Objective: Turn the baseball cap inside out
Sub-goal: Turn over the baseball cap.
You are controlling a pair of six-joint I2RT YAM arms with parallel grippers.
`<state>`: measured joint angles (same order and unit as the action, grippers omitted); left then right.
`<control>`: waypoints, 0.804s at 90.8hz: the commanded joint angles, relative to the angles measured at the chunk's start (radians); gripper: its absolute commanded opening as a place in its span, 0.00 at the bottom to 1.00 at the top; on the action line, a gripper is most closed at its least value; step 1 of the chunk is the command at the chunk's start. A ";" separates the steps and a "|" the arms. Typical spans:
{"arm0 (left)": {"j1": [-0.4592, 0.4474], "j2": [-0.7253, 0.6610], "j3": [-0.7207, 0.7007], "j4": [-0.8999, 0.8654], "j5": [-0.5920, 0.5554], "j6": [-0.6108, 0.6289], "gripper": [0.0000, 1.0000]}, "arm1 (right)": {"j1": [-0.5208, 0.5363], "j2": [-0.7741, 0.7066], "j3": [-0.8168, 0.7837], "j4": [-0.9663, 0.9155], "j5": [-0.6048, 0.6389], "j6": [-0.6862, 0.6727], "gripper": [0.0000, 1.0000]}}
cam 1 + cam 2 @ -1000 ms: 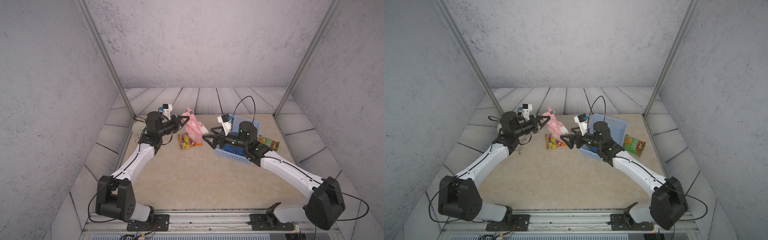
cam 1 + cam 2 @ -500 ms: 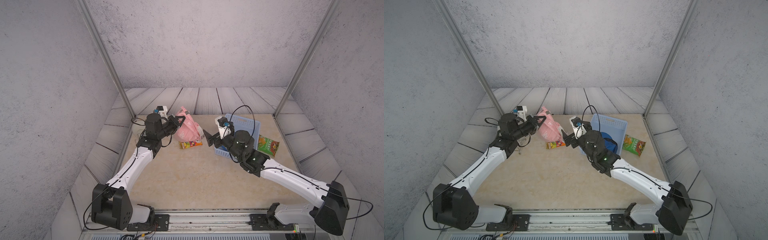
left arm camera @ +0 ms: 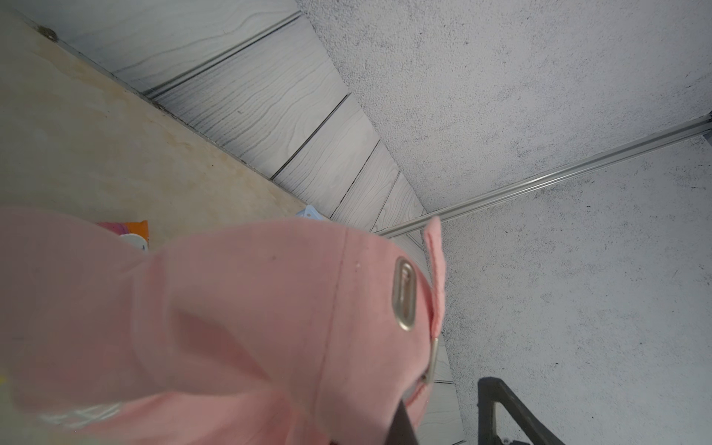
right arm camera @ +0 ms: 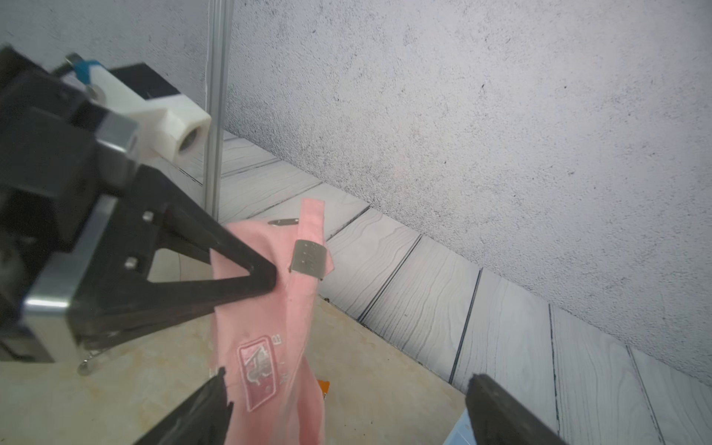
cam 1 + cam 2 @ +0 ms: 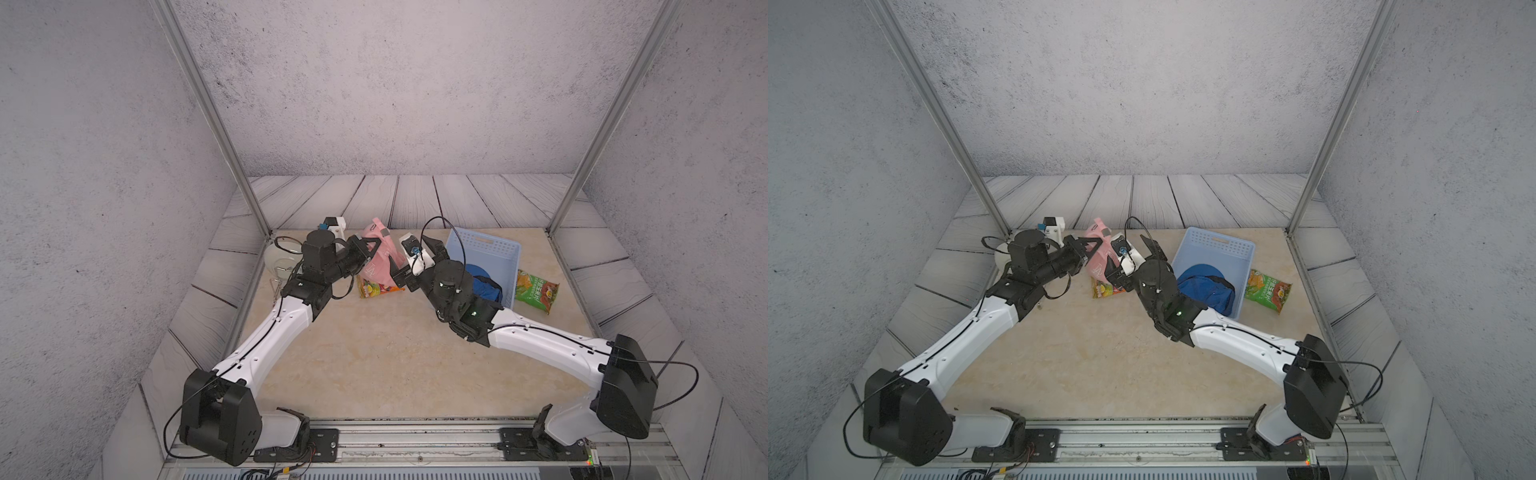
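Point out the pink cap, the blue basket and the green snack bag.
pink cap [image 4: 258, 366]: right wrist view, on its printed logo patch.
blue basket [image 5: 485, 249]: in a top view, on its perforated far wall.
green snack bag [image 5: 536, 291]: in a top view, on the middle of the bag's face.

Both arms, the left arm [image 5: 266, 336] and the right arm [image 5: 548, 345], wear white shells on their long links and black housings at every joint. Thin black cables [image 5: 436, 217] loop free. A green light [image 5: 474, 313] glows at five o'clock from the right wrist motor [image 5: 451, 278]. The left gripper [image 4: 271, 278] has black triangular fingers [image 4: 200, 229] on a silver plate [image 4: 46, 304] (two screws show).
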<state>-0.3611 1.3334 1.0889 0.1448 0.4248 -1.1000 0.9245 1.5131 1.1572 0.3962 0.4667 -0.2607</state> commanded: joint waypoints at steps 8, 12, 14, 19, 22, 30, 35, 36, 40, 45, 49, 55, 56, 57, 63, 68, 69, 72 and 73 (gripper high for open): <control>-0.009 -0.033 0.033 0.001 -0.011 0.002 0.00 | 0.000 0.049 0.022 0.042 0.127 -0.055 0.95; -0.009 -0.035 0.033 0.000 -0.011 0.000 0.00 | 0.000 0.053 0.020 0.033 0.138 -0.064 0.92; -0.009 -0.035 0.034 -0.001 -0.011 -0.002 0.00 | 0.000 0.056 0.019 0.028 0.143 -0.067 0.91; -0.009 -0.037 0.036 0.000 -0.011 -0.003 0.00 | 0.001 0.058 0.011 0.020 0.155 -0.075 0.87; -0.009 -0.039 0.038 0.000 -0.012 -0.004 0.00 | 0.001 0.058 0.001 0.019 0.160 -0.081 0.85; -0.010 -0.043 0.045 -0.001 -0.011 -0.003 0.00 | 0.001 0.056 -0.028 0.020 0.174 -0.097 0.77; -0.009 -0.044 0.050 -0.006 -0.011 0.003 0.00 | 0.001 0.054 -0.046 0.020 0.181 -0.107 0.73; -0.009 -0.044 0.051 -0.008 -0.011 0.004 0.00 | 0.001 0.054 -0.049 0.020 0.182 -0.107 0.72; -0.009 -0.045 0.055 -0.012 -0.008 0.006 0.00 | 0.002 0.054 -0.062 0.020 0.187 -0.108 0.69; -0.010 -0.045 0.058 -0.011 -0.006 0.006 0.00 | 0.000 0.057 -0.074 0.020 0.193 -0.108 0.67; -0.009 -0.046 0.058 -0.010 -0.005 0.006 0.00 | 0.001 0.059 -0.082 0.018 0.196 -0.106 0.67; -0.009 -0.048 0.061 -0.011 0.000 0.006 0.00 | 0.000 0.063 -0.090 0.017 0.203 -0.097 0.66; -0.009 -0.048 0.061 -0.011 0.000 0.005 0.00 | 0.001 0.065 -0.091 0.017 0.204 -0.095 0.66; -0.009 -0.047 0.063 -0.011 0.001 0.006 0.00 | 0.000 0.067 -0.093 0.017 0.205 -0.093 0.66; -0.009 -0.046 0.068 -0.008 0.008 0.004 0.00 | 0.000 0.075 -0.098 0.017 0.209 -0.079 0.65; -0.009 -0.043 0.073 -0.005 0.019 0.004 0.00 | 0.000 0.083 -0.098 0.021 0.208 -0.075 0.63; -0.009 -0.042 0.075 -0.005 0.023 0.004 0.00 | 0.000 0.084 -0.097 0.022 0.207 -0.075 0.62; -0.009 -0.038 0.078 -0.006 0.031 0.004 0.00 | 0.000 0.088 -0.095 0.026 0.207 -0.071 0.61; -0.009 -0.037 0.079 -0.008 0.033 0.005 0.00 | -0.001 0.090 -0.093 0.027 0.207 -0.070 0.60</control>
<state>-0.3634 1.3128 1.1217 0.1078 0.4232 -1.1038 0.9245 1.5658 1.0698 0.4099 0.6434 -0.3511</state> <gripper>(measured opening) 0.052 0.622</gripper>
